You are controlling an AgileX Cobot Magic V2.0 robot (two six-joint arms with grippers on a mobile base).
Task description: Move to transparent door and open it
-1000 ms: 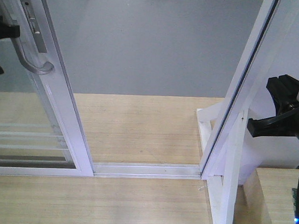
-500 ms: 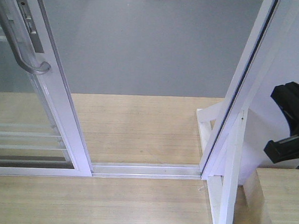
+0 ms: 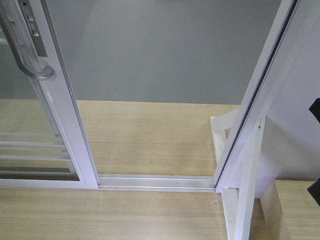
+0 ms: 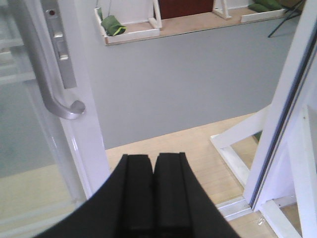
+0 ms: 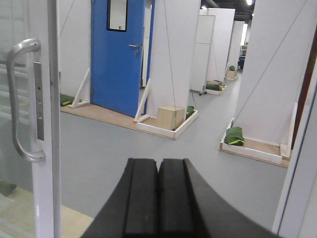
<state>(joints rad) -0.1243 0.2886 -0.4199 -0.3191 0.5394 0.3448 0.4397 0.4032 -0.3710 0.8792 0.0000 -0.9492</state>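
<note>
At frame left, your transparent door looks heavy, rigid, breakable; hook its slick curved handle. Left end effector and right end effector are pressed together, empty.

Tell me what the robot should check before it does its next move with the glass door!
1. Door slid open: ok. The transparent door sits at the left, with a wide gap to the white frame.
2. Floor track free of objects: ok.
3. Handle let go: ok, nothing touches it.
4. Left gripper shut and empty: ok, fingers pressed together.
5. Right gripper shut and empty: ok.
6. Right arm clear of the white frame: cannot tell; only a dark piece shows at the front view's right edge.
</note>
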